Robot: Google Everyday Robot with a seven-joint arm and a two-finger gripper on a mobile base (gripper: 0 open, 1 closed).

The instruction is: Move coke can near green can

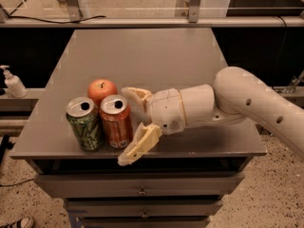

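Observation:
The coke can, red-orange with a silver top, stands upright near the table's front left edge. The green can stands upright right beside it on its left, almost touching. My gripper is just right of the coke can, open wide. One finger reaches behind the can and the other finger reaches out in front of it, over the table's edge. Neither finger grips the can.
A red apple sits just behind the two cans. The grey table stands on a drawer cabinet. A white pump bottle stands on a ledge to the left. My arm comes in from the right.

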